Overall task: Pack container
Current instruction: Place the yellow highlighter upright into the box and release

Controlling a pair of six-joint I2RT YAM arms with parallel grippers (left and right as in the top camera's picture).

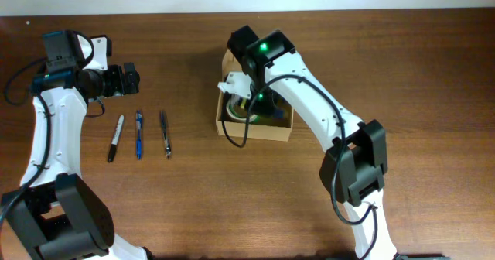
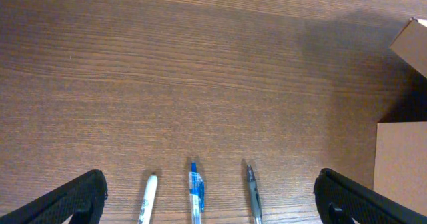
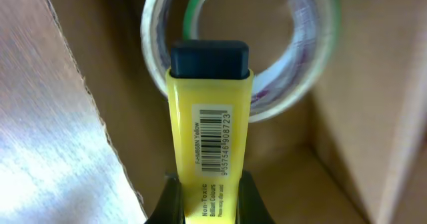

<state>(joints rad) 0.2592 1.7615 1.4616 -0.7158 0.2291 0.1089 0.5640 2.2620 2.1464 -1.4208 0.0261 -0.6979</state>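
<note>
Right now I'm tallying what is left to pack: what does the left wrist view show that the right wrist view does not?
Only the left wrist: a marker, a blue pen and a grey pen lying side by side on the wooden table. Only the right wrist: the right gripper shut on a yellow highlighter, a clear tape roll behind it in the container. Both: the container's tan cardboard.
</note>
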